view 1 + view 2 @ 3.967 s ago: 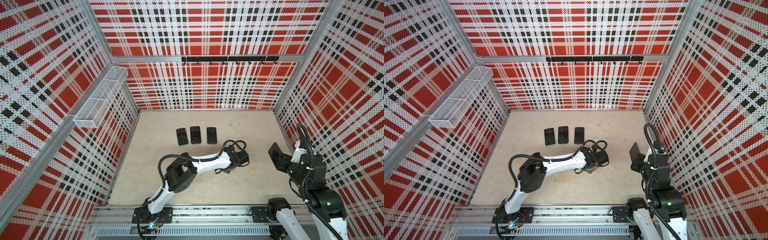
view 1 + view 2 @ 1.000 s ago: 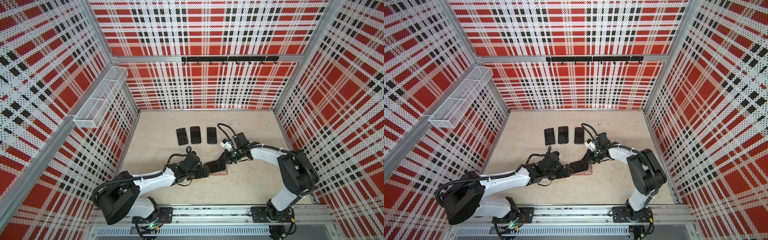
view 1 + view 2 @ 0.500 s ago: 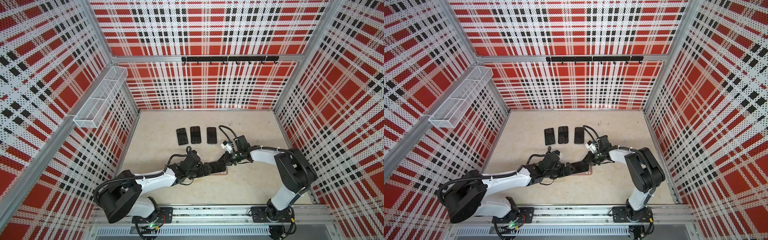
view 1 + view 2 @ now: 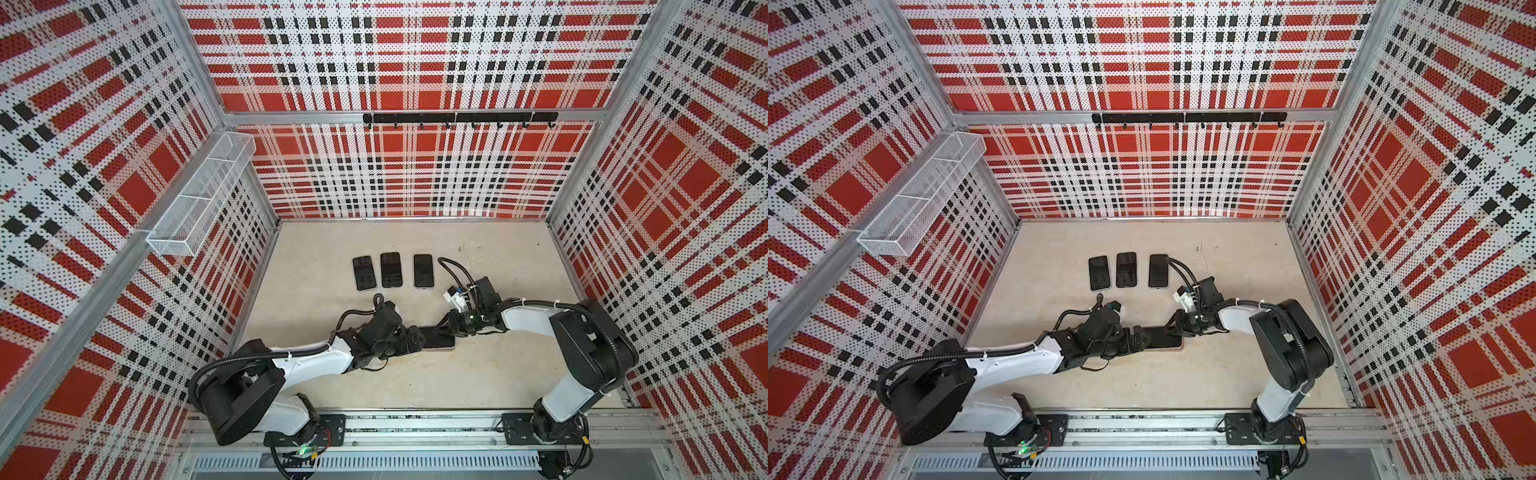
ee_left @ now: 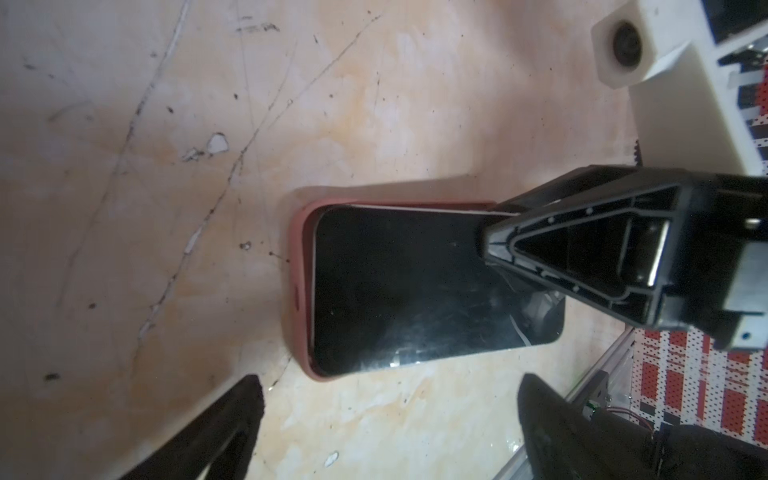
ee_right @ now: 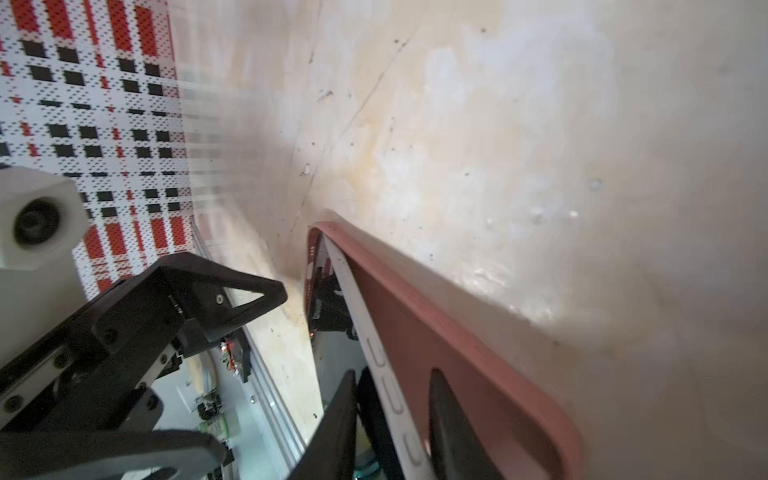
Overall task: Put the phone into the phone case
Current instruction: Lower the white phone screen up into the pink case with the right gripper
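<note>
A black phone [image 4: 436, 338] [image 4: 1163, 337] lies screen up in a reddish phone case [image 5: 297, 291] at the table's middle. In the left wrist view the case's rim wraps one end and one long side of the phone [image 5: 395, 282]; along the other long side no rim shows. My left gripper [image 4: 415, 338] [image 5: 390, 386] is wide open at the phone's left end, holding nothing. My right gripper [image 4: 451, 328] [image 6: 392, 376] is at the right end. Its jaws are slightly parted astride the phone's white side edge [image 6: 386, 365], inside the case wall [image 6: 478, 374].
Three more dark phones [image 4: 364, 273] [image 4: 391, 269] [image 4: 423, 271] lie in a row behind the grippers. A white wire basket [image 4: 199, 195] hangs on the left wall and a black hook rail [image 4: 459, 117] on the back wall.
The right gripper has lowered the phone's raised right end towards the case, and its jaws have parted. The left gripper has stayed open at the left end.
</note>
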Robot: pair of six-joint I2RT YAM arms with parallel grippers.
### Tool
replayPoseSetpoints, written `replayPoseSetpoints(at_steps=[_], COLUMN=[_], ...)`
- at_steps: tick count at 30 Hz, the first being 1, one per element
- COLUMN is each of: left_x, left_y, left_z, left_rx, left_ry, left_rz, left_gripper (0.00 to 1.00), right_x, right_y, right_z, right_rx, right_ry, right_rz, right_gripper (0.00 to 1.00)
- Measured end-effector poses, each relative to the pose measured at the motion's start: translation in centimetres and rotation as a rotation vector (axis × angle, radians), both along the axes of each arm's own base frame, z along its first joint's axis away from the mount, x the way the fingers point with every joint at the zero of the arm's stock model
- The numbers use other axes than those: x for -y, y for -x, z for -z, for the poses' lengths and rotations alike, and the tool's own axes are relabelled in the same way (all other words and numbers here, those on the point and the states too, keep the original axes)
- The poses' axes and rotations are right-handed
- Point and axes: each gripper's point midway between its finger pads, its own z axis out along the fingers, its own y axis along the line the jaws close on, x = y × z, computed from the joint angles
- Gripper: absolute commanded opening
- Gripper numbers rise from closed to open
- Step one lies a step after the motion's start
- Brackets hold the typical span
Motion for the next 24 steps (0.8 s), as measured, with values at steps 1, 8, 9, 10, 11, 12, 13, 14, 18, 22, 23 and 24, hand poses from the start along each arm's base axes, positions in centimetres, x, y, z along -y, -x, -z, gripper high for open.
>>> replayPoseSetpoints(at_steps=[1,8,9,10,11,12,13,14,18,22,23,24], left_x=[0.0,-0.5,-0.5,-0.6,-0.6,-0.6,-0.7,-0.7,-0.6,-0.5,-0.4,-0.3], left_y=[0.0,0.4,0.5,0.5,0.5,0.5,0.5,0.4,0.3,0.1,0.0,0.0], left_z=[0.0,0.5,0.5,0.5,0.5,0.4,0.4,0.3,0.2,-0.1,-0.2,-0.2], left_rx=[-0.001,-0.008,-0.009,-0.008,-0.007,-0.005,-0.004,-0.002,0.005,0.015,0.018,0.021], left_ry=[-0.001,-0.006,-0.006,-0.005,-0.004,-0.003,-0.002,-0.001,0.005,0.013,0.018,0.022], left_rz=[0.0,-0.01,-0.01,-0.011,-0.013,-0.014,-0.015,-0.017,-0.024,-0.03,-0.031,-0.031], left_gripper=[0.98,0.99,0.99,0.99,0.99,0.99,0.99,0.98,0.97,0.94,0.93,0.93], right_x=[0.3,2.3,2.5,2.7,2.9,3.1,3.3,3.6,4.9,6.0,6.2,6.4], right_y=[-0.1,-0.7,-0.8,-0.9,-1.0,-1.1,-1.2,-1.2,-1.0,-0.7,-0.6,-0.4], right_z=[0.0,-0.8,-1.2,-1.6,-1.9,-2.1,-2.3,-2.4,-2.6,-3.3,-3.4,-3.5], right_rx=[0.007,0.073,0.088,0.101,0.115,0.127,0.133,0.139,0.16,0.179,0.184,0.186], right_ry=[0.018,0.127,0.135,0.142,0.151,0.162,0.173,0.189,0.254,0.298,0.301,0.303], right_rz=[0.007,0.07,0.079,0.086,0.094,0.101,0.107,0.113,0.133,0.157,0.161,0.166], right_gripper=[0.4,0.56,0.57,0.58,0.59,0.6,0.6,0.6,0.6,0.56,0.55,0.55])
